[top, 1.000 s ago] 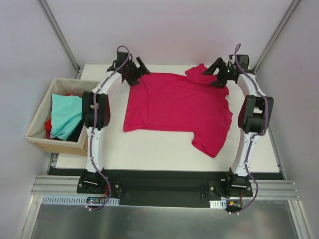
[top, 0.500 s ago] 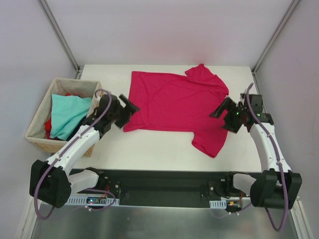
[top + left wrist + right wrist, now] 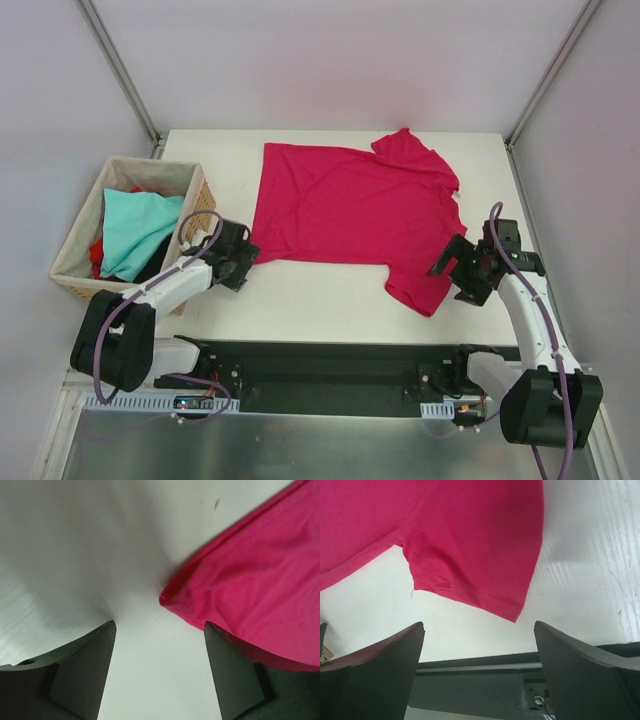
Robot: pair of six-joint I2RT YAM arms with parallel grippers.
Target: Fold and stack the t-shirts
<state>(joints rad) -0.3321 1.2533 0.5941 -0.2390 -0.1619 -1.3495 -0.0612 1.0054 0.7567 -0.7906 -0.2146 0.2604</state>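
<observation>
At the left, just beside the left edge of the bench [image 3: 320, 290]: a wicker basket [image 3: 198, 195] with a cream liner [image 3: 75, 262] folded over its rim. Inside, on top and filling most of the opening: the light teal t-shirt [image 3: 135, 232], crumpled and draped toward the near right. Under it, showing at the left side and at the far edge of the teal: the red t-shirt [image 3: 96, 256]. Beneath the teal at the near right of the basket: a bit of dark cloth [image 3: 155, 268], too little on show to name.

Out on the bench, from middle to far: the crimson-magenta t-shirt [image 3: 350, 215], spread flat and unfolded. Hem to the left, one sleeve at the far right, the near sleeve [image 3: 420, 290] pointing toward the arm bases. Lightly creased.

Left tool [image 3: 240, 262] low at the shirt's near-left hem corner, between basket and shirt. Closing but not yet gripping, by the left wrist view: fingers [image 3: 82, 670] apart, hem corner lying on the bench between them, right finger at the cloth's edge, no pinch to be seen.

Right tool [image 3: 457, 273] just right of the near sleeve, low over the bench. Gaping wide in the right wrist view: fingers [image 3: 370, 670] far apart, the sleeve's cuff ahead of them and clear of both. Grasping nothing.
</observation>
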